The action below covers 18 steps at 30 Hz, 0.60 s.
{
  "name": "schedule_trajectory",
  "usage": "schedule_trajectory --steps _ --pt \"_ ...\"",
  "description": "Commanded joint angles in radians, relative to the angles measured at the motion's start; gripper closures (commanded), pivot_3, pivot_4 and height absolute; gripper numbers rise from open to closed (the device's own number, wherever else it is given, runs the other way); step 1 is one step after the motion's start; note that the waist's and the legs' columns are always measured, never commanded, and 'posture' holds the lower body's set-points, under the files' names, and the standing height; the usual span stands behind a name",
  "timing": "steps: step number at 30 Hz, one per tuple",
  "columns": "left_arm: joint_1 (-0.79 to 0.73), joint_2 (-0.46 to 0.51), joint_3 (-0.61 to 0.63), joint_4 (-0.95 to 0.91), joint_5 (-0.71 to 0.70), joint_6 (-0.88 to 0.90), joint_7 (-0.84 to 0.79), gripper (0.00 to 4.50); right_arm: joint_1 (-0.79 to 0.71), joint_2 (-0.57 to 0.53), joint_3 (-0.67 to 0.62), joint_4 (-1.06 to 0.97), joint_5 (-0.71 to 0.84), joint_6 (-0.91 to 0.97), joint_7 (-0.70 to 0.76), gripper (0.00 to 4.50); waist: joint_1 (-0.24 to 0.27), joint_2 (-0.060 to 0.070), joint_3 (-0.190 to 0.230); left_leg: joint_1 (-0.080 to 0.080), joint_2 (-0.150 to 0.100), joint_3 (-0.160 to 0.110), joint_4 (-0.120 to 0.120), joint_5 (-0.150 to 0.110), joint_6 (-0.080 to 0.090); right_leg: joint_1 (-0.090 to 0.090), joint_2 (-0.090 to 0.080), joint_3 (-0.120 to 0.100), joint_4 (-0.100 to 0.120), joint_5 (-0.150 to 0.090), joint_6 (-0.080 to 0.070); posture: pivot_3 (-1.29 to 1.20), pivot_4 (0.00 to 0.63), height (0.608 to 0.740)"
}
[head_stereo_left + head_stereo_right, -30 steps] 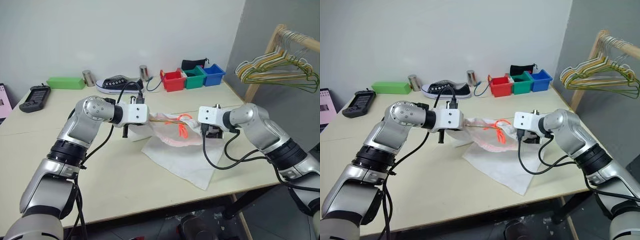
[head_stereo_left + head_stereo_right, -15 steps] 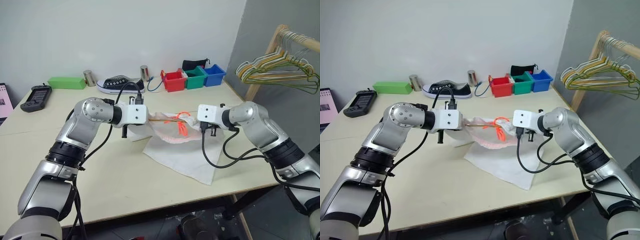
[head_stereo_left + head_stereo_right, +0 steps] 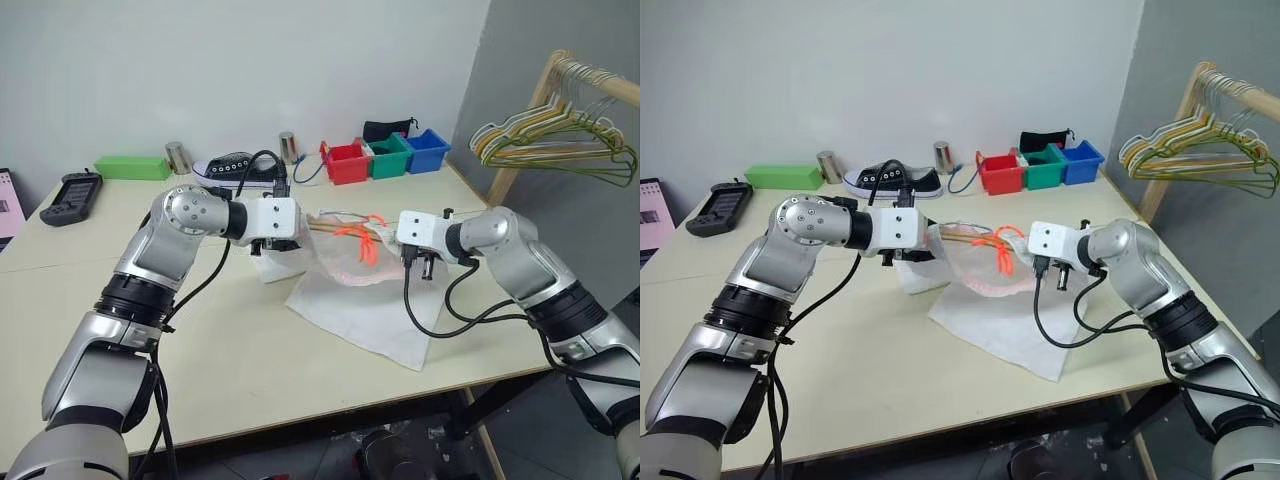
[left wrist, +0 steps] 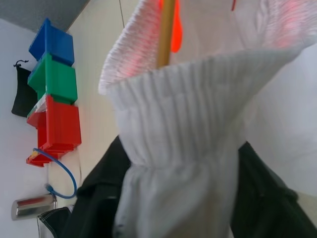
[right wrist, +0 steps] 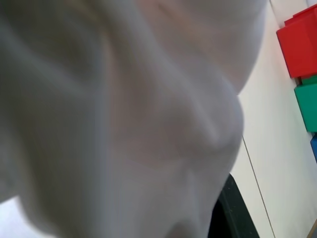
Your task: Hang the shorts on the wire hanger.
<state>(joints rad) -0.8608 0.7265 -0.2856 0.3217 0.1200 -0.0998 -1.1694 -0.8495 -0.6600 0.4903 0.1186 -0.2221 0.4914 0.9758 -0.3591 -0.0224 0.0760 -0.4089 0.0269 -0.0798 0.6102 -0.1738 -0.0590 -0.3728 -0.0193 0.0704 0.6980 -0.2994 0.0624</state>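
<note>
1. Shorts (image 3: 352, 300) at frame centre, leg draped on my table (image 3: 240, 360), waistband lifted.
2. Left wrist view reveals black fingers (image 4: 96, 193) parted around gathered waistband, wire hanger (image 4: 166, 32) beyond.
3. Right gripper (image 3: 1058, 272) clenched in fabric; both arms angle inward.

Thin, wrinkled white cloth shorts (image 3: 350, 300) on a matt table (image 3: 250, 360).

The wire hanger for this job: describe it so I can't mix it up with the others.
On the cream table, find the white shorts lifted between the two arms. The wire hanger is the thin yellow-orange wire running through their waistband. The pale green, yellow and white hangers hang in a bunch on the wooden rack at the right.
</note>
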Motion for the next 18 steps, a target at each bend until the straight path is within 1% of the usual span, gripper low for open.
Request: schedule_trajectory --steps 1,4,7,13,18 --pt "-0.032 0.044 0.06 -0.021 -0.04 0.001 -0.028 1.34 -0.019 0.008 -0.05 -0.022 -0.002 0.009 -0.008 4.5 0.0 0.0 0.0 0.0 0.0 0.0 0.0 0.0 0.0 0.0 0.0 0.0 0.0 0.0 0.0 -0.24 0.0 0.74" --pt "-0.036 0.073 0.085 -0.027 -0.062 0.007 -0.043 0.58 -0.02 0.017 -0.055 -0.012 0.001 0.014 -0.013 4.5 0.001 0.0 0.0 0.0 0.0 0.0 0.0 0.0 0.0 0.0 0.0 0.0 0.0 0.0 0.0 -0.23 0.0 0.74" --pt "-0.049 0.091 0.119 -0.041 -0.099 0.036 -0.055 0.02 -0.017 0.022 -0.06 -0.003 0.001 0.012 -0.016 4.5 0.002 0.0 0.0 0.0 0.0 0.0 0.0 0.0 0.0 0.0 0.0 0.0 0.0 0.0 0.0 -0.23 0.0 0.74" --pt "-0.051 0.139 0.188 -0.106 -0.193 0.143 -0.111 0.02 -0.012 0.032 -0.079 0.024 0.007 0.011 -0.027 4.5 0.004 0.0 0.0 0.0 0.0 0.0 0.0 0.0 0.0 0.0 0.0 0.0 0.0 0.0 0.0 -0.22 0.0 0.74" --pt "-0.03 0.192 0.24 -0.129 -0.227 0.214 -0.102 0.02 0.001 0.035 -0.11 0.023 0.037 0.032 -0.018 4.5 0.004 0.0 0.0 0.0 0.0 0.0 0.0 0.0 0.0 0.0 0.0 0.0 0.0 0.0 0.0 -0.23 0.0 0.74"
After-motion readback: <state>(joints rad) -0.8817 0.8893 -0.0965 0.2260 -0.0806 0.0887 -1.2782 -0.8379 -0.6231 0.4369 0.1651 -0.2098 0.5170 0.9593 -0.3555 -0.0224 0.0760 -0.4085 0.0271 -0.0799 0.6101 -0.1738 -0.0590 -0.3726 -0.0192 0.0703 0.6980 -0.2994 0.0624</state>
